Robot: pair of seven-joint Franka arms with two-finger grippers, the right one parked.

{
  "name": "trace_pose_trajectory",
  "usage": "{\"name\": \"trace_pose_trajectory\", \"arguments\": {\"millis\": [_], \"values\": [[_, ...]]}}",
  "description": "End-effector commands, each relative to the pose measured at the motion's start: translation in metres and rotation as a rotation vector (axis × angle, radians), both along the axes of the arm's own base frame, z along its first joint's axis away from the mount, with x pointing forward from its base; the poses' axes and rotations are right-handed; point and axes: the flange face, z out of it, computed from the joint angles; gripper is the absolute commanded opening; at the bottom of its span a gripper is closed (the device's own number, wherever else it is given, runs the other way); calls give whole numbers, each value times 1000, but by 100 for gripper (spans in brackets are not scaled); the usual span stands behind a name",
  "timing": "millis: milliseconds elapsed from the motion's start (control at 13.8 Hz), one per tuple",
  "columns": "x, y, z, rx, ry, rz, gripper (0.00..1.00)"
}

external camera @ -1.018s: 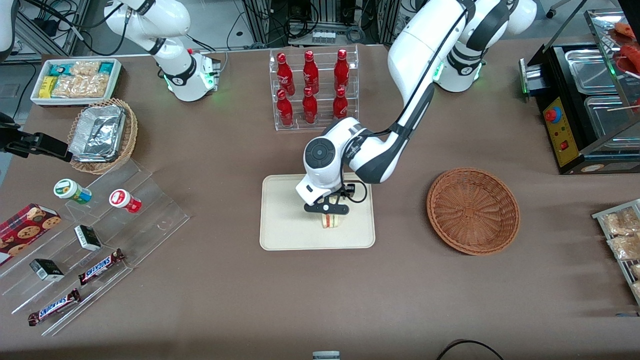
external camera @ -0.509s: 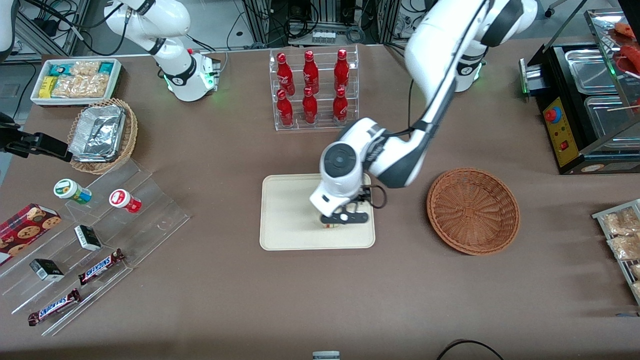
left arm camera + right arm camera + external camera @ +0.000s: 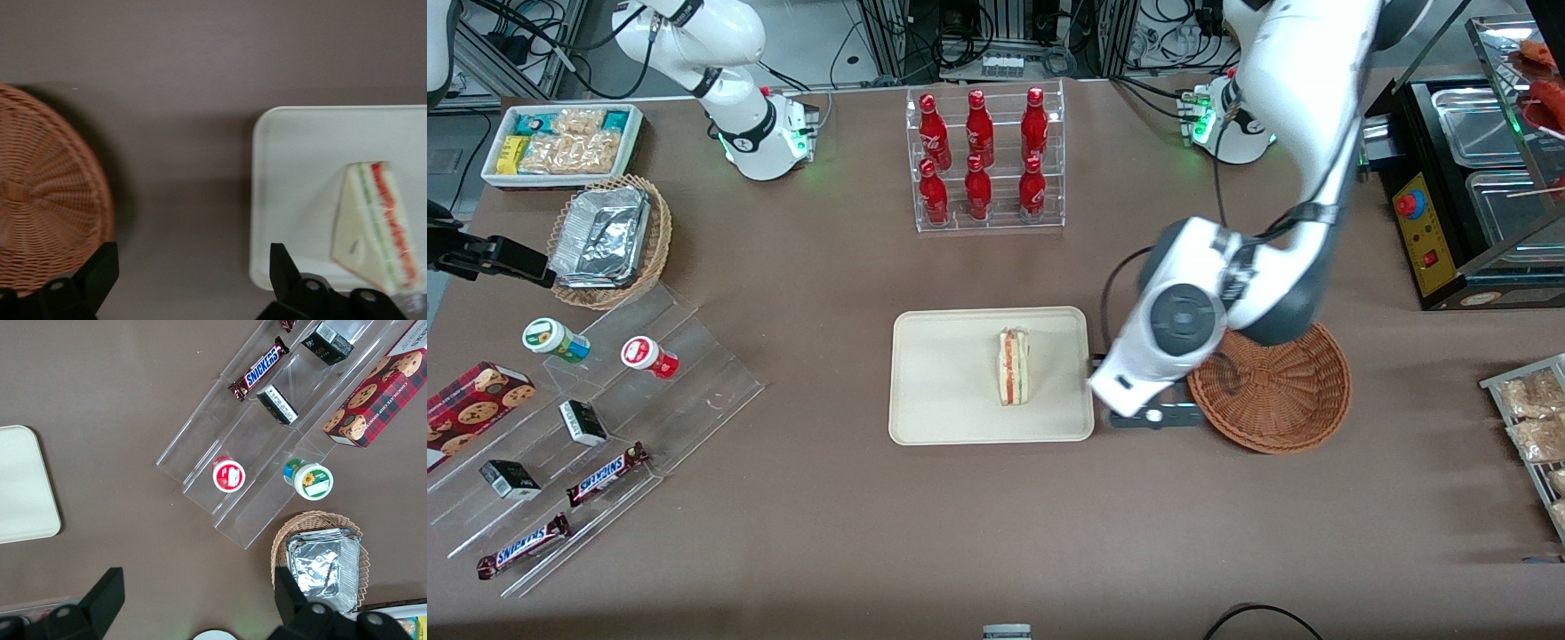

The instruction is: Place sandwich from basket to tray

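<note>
Front view: sandwich (image 3: 1013, 366) lies on tray (image 3: 943, 391); hand (image 3: 1154, 416), fingers spread and empty, hovers over desk (image 3: 996, 524) between tray and basket (image 3: 1280, 391).

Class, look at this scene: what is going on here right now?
The sandwich lies on the cream tray, released. The left arm's hand hangs open and empty above the bare table between the tray and the reddish-brown wicker basket, which holds nothing. The placing looks done.

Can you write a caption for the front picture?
Triangular white-bread sandwich on beige tray; open end effector hovers beside brown wicker basket.
</note>
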Motion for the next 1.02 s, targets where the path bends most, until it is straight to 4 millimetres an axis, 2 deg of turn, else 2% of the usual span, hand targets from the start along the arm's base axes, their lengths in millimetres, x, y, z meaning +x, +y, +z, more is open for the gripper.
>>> {"name": "trace_pose_trajectory", "arguments": {"millis": [0,73,218,509,655,800,945], "values": [[-16,70,28,-20,17,-31,100],[-16,94,39,-27,11,-43,100],[-16,124,57,-31,5,-38,100],[-36,162,111,-15,34,5,100],[-49,192,146,-10,37,46,100],[-58,208,172,-8,43,54,100],[-58,206,193,-15,6,-12,100]]}}
